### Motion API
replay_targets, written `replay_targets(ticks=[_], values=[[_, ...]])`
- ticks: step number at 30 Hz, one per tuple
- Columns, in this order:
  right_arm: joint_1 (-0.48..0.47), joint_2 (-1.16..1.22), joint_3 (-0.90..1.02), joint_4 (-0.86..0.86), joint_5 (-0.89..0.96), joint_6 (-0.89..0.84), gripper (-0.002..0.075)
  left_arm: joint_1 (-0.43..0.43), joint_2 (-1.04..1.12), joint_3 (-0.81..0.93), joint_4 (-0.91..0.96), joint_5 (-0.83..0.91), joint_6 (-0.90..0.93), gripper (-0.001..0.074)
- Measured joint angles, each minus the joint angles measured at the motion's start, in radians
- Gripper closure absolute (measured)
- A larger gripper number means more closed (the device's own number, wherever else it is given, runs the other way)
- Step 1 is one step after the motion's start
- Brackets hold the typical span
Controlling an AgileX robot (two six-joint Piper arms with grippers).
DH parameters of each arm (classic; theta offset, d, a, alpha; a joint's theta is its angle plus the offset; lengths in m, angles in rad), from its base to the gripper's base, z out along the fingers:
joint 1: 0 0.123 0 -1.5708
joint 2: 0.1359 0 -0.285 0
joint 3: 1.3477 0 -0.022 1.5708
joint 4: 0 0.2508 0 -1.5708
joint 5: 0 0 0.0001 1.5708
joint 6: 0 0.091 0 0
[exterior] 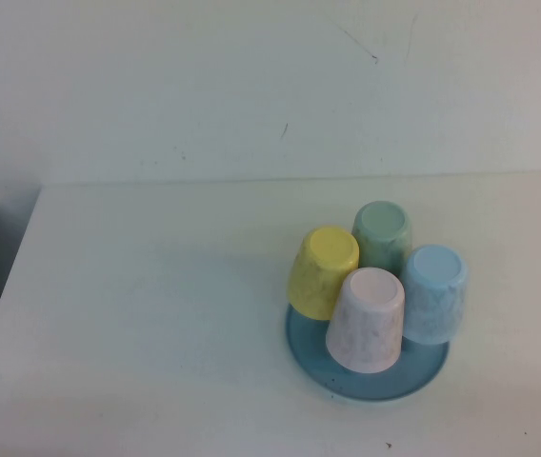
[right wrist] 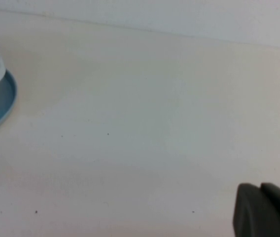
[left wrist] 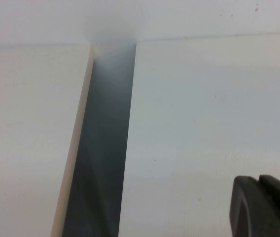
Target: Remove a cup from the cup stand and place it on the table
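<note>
Cup-wise, the small light blue speckled plastic tumbler is seen inverted on the round teal-blue saucer-like cup stand, at the stand's right side in the high view. Its closed bottom faces up and its mouth faces down, so its long axis runs roughly upright, leaning slightly outward from the stand's centre. Three other inverted tumblers share the stand: a pale pink one just beside it at the near side, a pale green one at the far side, and a yellow one on the left. The stand rests on the large plain white table, towards the right half.

Neither arm is seen in the high view. The right gripper is shown only as a dark tip at the edge of its wrist view, held above bare tabletop with its jaws together and nothing between them. In that same view the stand's blue rim and the lower wall of the light blue tumbler are caught at the opposite edge, well apart from the gripper. The left gripper is likewise closed and empty, over the table's left edge where a dark gap is seen.

The right arm is judged the nearer one. An upward lift along the tumbler's axis would be called for, with the pink neighbour to be avoided.
</note>
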Motion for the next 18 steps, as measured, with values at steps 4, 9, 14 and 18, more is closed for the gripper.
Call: replay_targets(ticks=[4,9,14,18], values=[[0.0,0.0,0.0,0.0,0.0,0.0,0.0729,0.0,0.0,0.0,0.0,0.0,0.0,0.0738],[0.0,0.0,0.0,-0.01,0.0,0.0,0.0729,0.0,0.0,0.0,0.0,0.0,0.0,0.0738],[0.0,0.0,0.0,-0.036,-0.004,0.002,0.0728,0.0,0.0,0.0,0.0,0.0,0.0,0.0738],[0.0,0.0,0.0,0.144,-0.019,0.034,0.0729,0.0,0.0,0.0,0.0,0.001,0.0,0.0738]])
